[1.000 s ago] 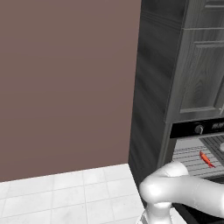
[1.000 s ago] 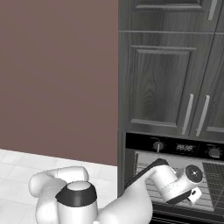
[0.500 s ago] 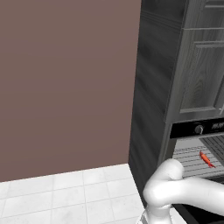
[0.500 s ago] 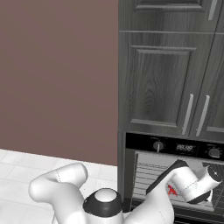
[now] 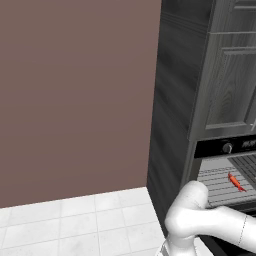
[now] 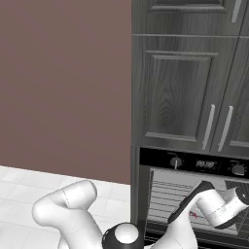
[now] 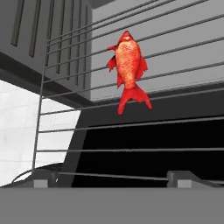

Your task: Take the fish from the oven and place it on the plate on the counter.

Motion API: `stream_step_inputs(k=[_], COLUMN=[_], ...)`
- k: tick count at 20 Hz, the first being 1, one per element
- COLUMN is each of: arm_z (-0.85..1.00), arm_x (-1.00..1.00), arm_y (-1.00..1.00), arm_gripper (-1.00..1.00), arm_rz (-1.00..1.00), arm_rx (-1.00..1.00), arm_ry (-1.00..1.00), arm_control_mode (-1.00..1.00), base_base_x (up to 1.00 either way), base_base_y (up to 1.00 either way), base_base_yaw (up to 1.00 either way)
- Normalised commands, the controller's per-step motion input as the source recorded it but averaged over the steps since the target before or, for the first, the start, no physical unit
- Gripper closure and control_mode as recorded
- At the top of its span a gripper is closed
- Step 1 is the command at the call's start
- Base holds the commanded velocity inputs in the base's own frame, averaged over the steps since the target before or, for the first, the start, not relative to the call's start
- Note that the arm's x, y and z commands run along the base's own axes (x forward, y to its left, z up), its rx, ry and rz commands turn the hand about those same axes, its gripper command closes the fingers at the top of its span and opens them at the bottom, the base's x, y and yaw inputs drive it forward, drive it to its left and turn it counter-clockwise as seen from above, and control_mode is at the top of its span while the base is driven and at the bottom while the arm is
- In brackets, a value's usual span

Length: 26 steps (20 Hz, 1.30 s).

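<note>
While the left base view is showing the fish (image 5: 236, 182) as a small red sliver lying on the grey wire rack (image 5: 220, 184) inside the open oven (image 5: 225, 165), the hand view is giving it close up, lying flat across the rack wires with bare wire all around it. From the right base view the arm's wrist is reaching into the oven cavity below the control panel (image 6: 204, 163), covering most of the fish. Gripper (image 7: 111, 179) is sitting wide apart, holding nothing, fingertips (image 7: 43, 180) short of the fish.
</note>
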Motion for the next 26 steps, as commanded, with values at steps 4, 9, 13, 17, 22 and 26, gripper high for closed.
stream_step_inputs(k=[4, 9, 13, 17, 22, 26], arm_z=[0.0, -0.08, -0.22, -0.22, -0.07, 0.01], arm_x=[0.32, 0.09, 0.0, 0.02, 0.06, 0.0], arm_y=[0.26, 0.28, 0.31, 0.32, 0.08, 0.0], arm_gripper=[-1.0, -1.0, -1.0, -1.0, -1.0, -1.0], arm_rz=[0.0, 0.0, -0.01, -0.05, -0.05, 0.0], arm_rx=[-0.07, -0.09, -0.13, -0.1, -0.02, 0.0], arm_ry=[-0.01, 0.0, 0.0, 0.0, 0.0, 0.0], arm_control_mode=[-1.0, -1.0, -1.0, -1.0, -1.0, -1.0], base_base_x=[0.0, 0.0, 0.0, 0.0, 0.0, 0.0], base_base_y=[0.0, 0.0, 0.0, 0.0, 0.0, 0.0], base_base_yaw=[0.0, 0.0, 0.0, 0.0, 0.0, 0.0])
